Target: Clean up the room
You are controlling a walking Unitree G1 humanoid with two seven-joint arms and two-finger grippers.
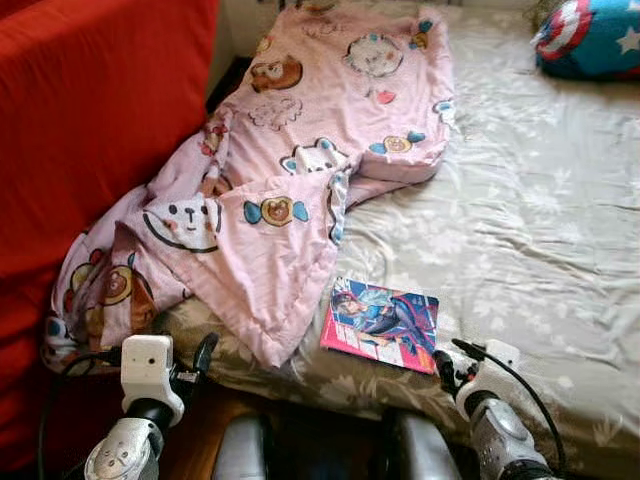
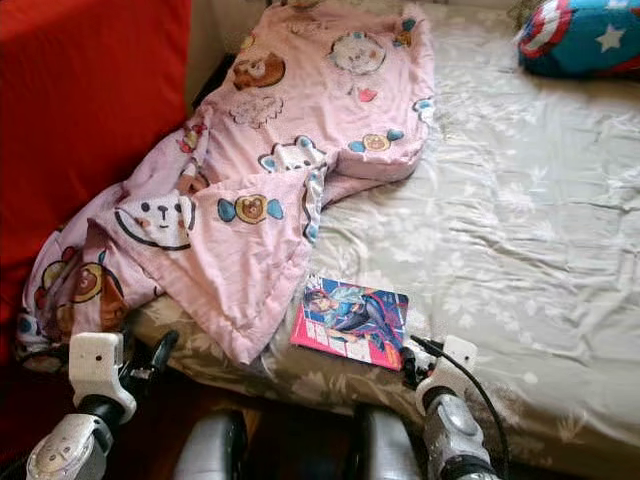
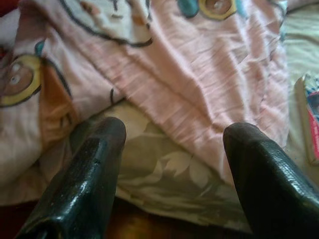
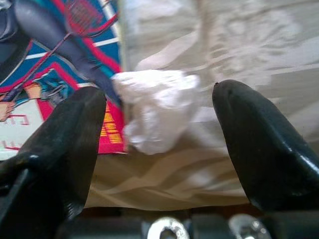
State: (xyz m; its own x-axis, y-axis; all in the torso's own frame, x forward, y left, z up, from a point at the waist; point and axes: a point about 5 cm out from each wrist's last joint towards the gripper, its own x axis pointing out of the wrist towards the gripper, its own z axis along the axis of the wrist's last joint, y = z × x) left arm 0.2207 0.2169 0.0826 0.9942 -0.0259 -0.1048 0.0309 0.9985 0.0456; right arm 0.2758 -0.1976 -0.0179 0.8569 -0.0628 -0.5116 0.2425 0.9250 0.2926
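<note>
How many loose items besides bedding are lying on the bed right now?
2: a colourful glossy comic book near the mattress's front edge, and a crumpled white paper wad beside it, between the right end effector fingers. More may hide under the pink cartoon-print quilt.

Soft, creased pink cloth blanket (image 1: 290, 190); matt, wrinkled floral sheet (image 1: 520, 230); glossy paper comic book (image 1: 381, 323); crumpled white tissue (image 4: 157, 107).

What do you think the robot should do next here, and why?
Probably ease the right claw forward and close it on the crumpled white wad. The wad lies on the bed sheet by the comic book, right between the open fingers, so it looks like the nearest litter.
</note>
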